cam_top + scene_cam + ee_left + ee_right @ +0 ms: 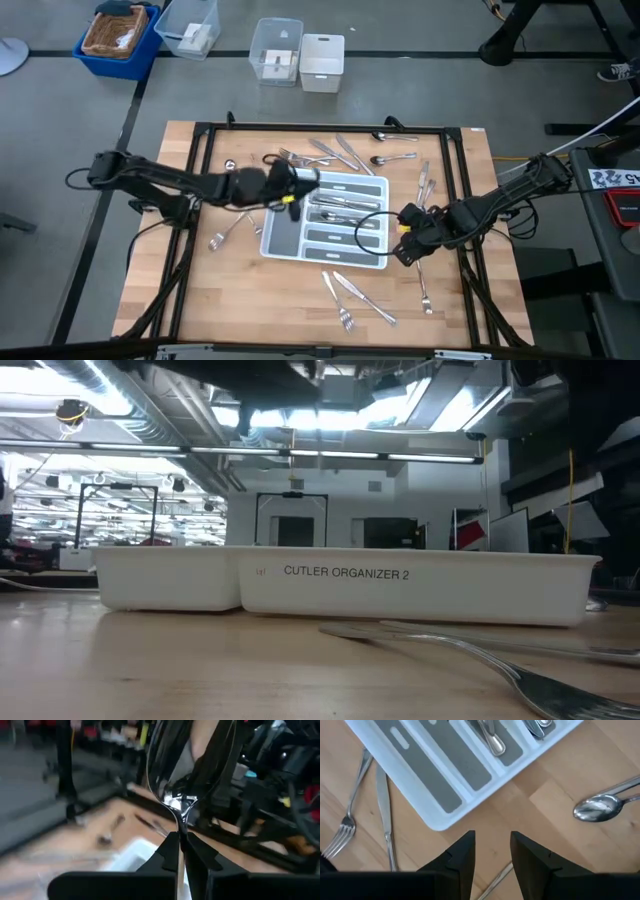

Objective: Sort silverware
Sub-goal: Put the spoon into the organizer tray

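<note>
The white tray [372,186] with grey compartments lies mid-table, and several pieces of silverware lie in it; in the low view it is the tray [340,588] lettered "CUTLER ORGANIZER 2". Loose forks, knives and spoons lie around it on the wood: some at its far side [335,150], some at its near side [352,292]. My left gripper [300,185] is over the tray's far left corner, shut on a spoon [185,755]. My right gripper [405,240] [492,842] is open over bare wood beside the tray's near right corner [437,822]. A spoon [597,809] lies close to it. My left gripper pinches the spoon between its two fingers [167,852] at the handle's neck [181,820], just below the bowl. The bowl stands out beyond the fingertips. The rest of the handle runs back between the fingers. The spoon is lifted clear of the table.
A fork [340,837] and a knife [385,820] lie by the tray's near side, and a fork [560,685] lies in the low view's foreground. Black frame rails [200,170] run along the table's edges. A blue bin [120,35] and clear bins [275,50] stand on the floor beyond the far edge.
</note>
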Robot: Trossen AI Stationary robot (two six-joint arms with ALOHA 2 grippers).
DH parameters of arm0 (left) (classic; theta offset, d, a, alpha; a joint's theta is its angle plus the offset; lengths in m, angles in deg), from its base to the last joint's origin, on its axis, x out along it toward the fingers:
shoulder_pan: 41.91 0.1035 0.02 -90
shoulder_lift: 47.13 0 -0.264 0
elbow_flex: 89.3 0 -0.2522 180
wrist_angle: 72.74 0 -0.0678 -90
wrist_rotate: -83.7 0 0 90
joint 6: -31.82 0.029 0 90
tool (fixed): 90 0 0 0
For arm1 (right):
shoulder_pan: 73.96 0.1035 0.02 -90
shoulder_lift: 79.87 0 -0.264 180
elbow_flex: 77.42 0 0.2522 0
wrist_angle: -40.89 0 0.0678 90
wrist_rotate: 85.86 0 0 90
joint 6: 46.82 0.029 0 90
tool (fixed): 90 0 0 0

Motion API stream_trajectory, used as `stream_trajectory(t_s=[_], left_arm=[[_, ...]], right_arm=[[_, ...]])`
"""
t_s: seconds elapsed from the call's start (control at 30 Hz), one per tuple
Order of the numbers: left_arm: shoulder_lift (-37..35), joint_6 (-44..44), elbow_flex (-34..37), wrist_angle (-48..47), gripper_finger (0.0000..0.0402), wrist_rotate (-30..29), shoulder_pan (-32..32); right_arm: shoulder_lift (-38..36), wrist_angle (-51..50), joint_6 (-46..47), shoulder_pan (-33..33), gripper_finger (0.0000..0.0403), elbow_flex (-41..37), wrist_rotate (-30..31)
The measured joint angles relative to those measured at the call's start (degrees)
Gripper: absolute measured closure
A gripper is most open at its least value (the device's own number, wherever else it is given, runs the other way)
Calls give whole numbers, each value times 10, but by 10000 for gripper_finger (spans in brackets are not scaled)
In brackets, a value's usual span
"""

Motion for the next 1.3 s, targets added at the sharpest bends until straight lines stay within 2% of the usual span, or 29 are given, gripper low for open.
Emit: stream_trajectory(t_s=[0.2, 0.3, 0.5, 0.6, 0.93, 1.1, 1.3], left_arm=[[63, 85, 0, 28, 396, 109, 41], [98, 120, 0, 30, 396, 131, 42], [151, 170, 0, 37, 392, 141, 32], [170, 198, 0, 38, 394, 157, 24], [236, 267, -3, 62, 384, 163, 9], [244, 269, -1, 83, 383, 162, 10], [246, 302, -4, 94, 382, 162, 10]], right_arm=[[0, -12, 14, 1, 276, 0, -25], [0, -41, 63, 1, 276, 0, -31], [0, -135, 215, 1, 276, 0, -31], [0, -171, 262, 1, 276, 0, -31], [0, -172, 287, 1, 276, 0, -29], [0, -154, 298, 1, 276, 0, -6], [0, -158, 369, 0, 276, 0, 37]])
